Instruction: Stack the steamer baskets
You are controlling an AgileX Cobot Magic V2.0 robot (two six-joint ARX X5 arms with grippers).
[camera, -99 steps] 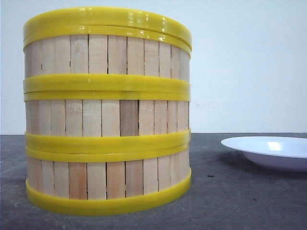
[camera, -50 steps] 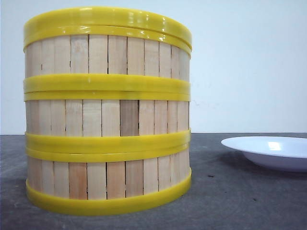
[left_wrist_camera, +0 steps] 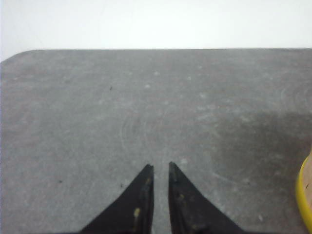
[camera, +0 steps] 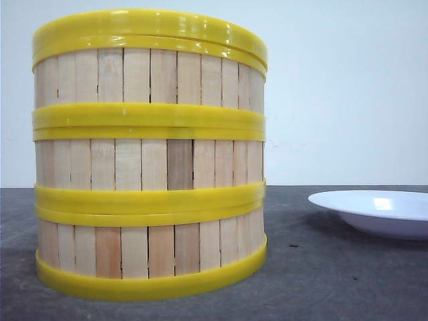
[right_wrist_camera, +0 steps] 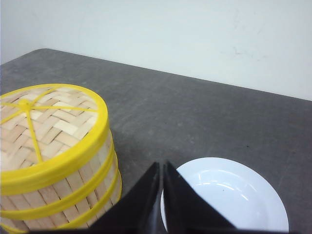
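Dark grey table (camera: 348, 281), plain white wall behind it.

Nearest the cameras: both grippers, empty. Left gripper (left_wrist_camera: 161, 168): fingertips nearly together, only a thin slit between them, nothing held; bare tabletop ahead of the jaws, and a sliver of yellow rim off to one side, well clear of the tips. Right gripper (right_wrist_camera: 162, 165): jaws pressed closed, nothing between them, hanging above the table.

Just beyond the right jaws: white plate (right_wrist_camera: 229, 200), empty, partly hidden by the fingertips. To one side of those jaws, apart from them: the steamer baskets (camera: 150, 154), three tiers stacked into one column, yellow rims meeting between tiers. Lid (right_wrist_camera: 46, 124) with woven top and yellow rim sits on the top tier.

Front view: column stands upright on the table, tiers roughly aligned, middle joint looking slightly uneven. Plate beside the stack, not touching.

Judgement: stacking looks complete, with all three tiers on and capped and neither gripper in contact. Nothing obvious left except retracting the arms.
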